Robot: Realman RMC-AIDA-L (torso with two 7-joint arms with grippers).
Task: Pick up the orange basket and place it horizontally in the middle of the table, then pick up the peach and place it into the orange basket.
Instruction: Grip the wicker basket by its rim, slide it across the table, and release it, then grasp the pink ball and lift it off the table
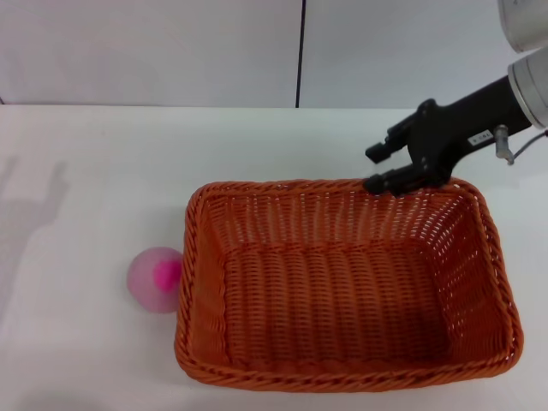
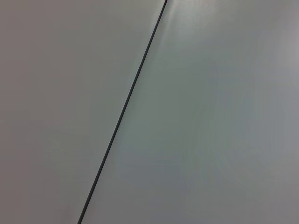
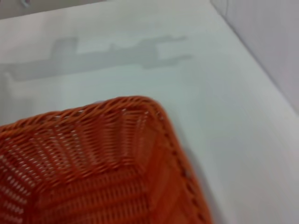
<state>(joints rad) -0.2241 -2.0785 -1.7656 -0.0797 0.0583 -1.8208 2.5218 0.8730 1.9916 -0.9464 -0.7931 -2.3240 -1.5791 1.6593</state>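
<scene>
The orange basket (image 1: 342,282) lies lengthwise across the white table (image 1: 103,163), open side up and empty; one of its corners (image 3: 93,163) fills the lower left of the right wrist view. The pink peach (image 1: 157,278) rests on the table just beyond the basket's left end, touching or nearly touching the rim. My right gripper (image 1: 374,169) hovers at the far rim toward the basket's right end. It is open, with the lower finger (image 1: 381,183) right at the braided edge and nothing held. The left gripper is out of view.
A pale wall with a dark vertical seam (image 1: 300,51) stands behind the table; the left wrist view shows only that wall and seam (image 2: 126,107). Bare tabletop (image 3: 233,93) stretches behind and left of the basket.
</scene>
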